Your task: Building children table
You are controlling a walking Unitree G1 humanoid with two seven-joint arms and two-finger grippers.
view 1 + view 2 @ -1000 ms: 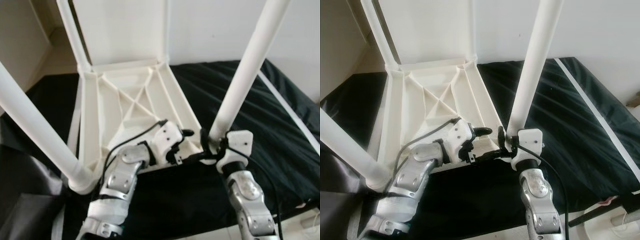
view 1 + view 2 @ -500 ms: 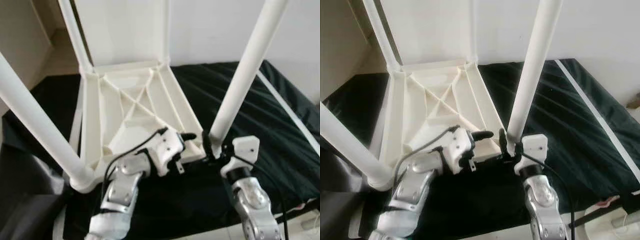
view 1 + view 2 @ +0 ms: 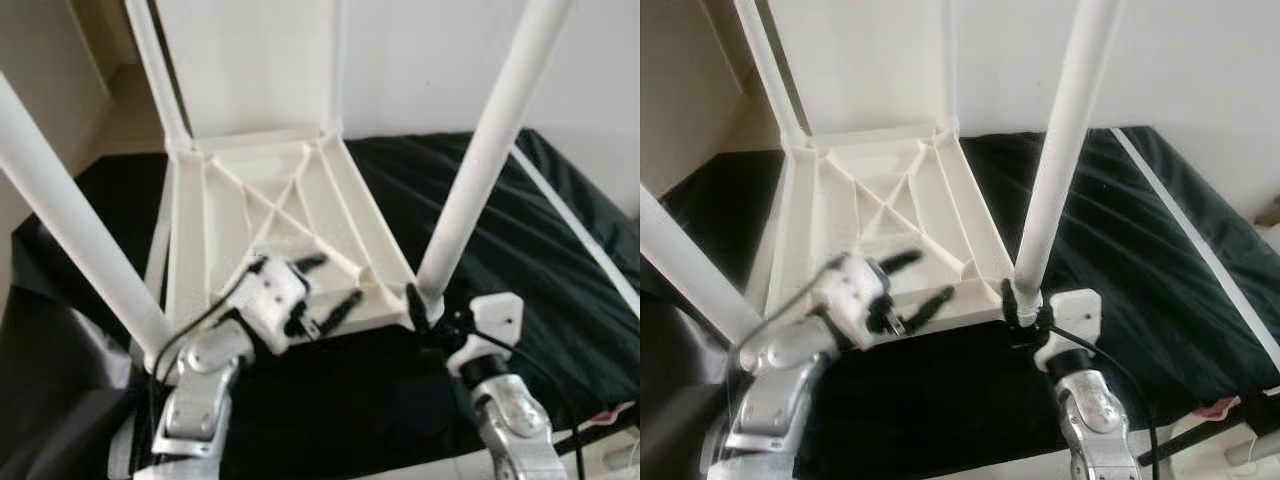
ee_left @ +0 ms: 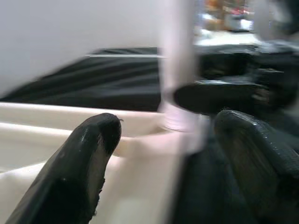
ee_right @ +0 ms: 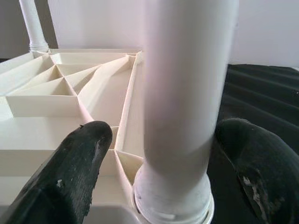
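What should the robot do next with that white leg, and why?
Probably close the right hand on the white leg and twist it tight. Its fingers sit either side of the leg's base at the tabletop corner, not yet squeezing; the left hand is open, off it.

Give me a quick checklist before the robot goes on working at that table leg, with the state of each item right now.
1. Table top lies upside down on the black cloth: ok.
2. Right gripper around the base of the near leg: ok.
3. Fingers clamped tight on that leg: not yet.
4. Leg fully seated in its corner socket: cannot tell.
5. Left gripper open over the table top's near edge, holding nothing: ok.
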